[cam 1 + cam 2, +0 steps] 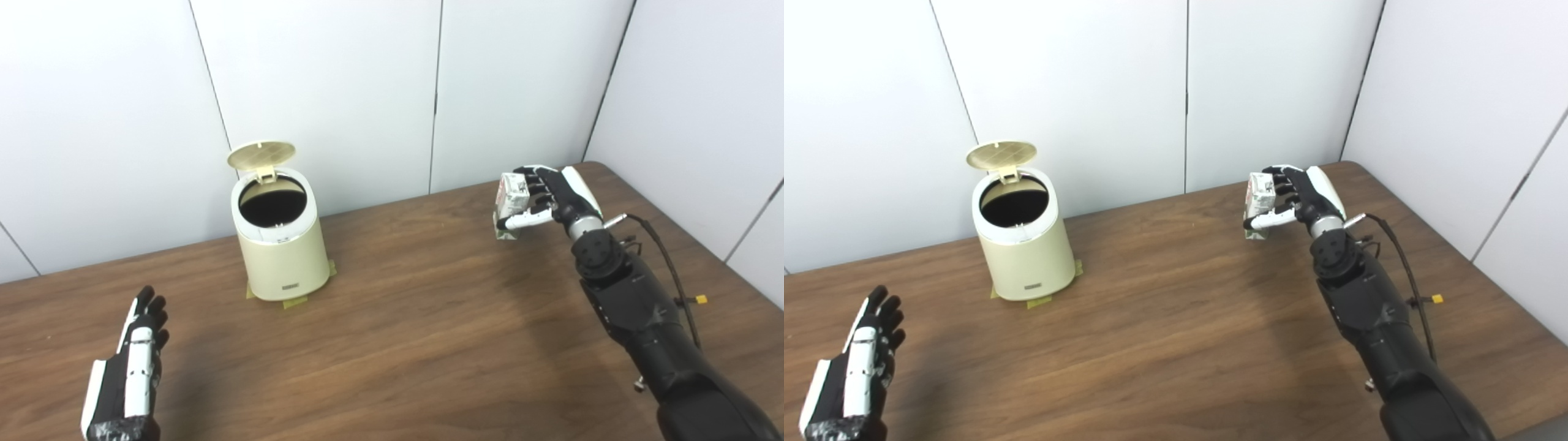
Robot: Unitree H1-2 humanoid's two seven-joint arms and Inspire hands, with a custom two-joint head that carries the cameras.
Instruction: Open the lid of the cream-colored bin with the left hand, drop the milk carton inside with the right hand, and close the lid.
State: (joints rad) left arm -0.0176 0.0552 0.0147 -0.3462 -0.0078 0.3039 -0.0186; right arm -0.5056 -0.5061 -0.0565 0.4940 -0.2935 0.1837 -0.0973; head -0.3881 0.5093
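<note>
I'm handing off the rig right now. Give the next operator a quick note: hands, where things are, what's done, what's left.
Left hand: open, holding nothing, low at the near left of the table, apart from the bin.
Right hand: closing on the milk carton, at the far right, well to the right of the bin.
Cream-colored bin: upright on tape marks, lid standing open.
Done: lid opened.
Left: grasp the carton, carry it over the opening, drop it in, close the lid.

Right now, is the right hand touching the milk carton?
Touching: the left eye view shows the right hand with fingers and thumb closing around the milk carton.
</note>
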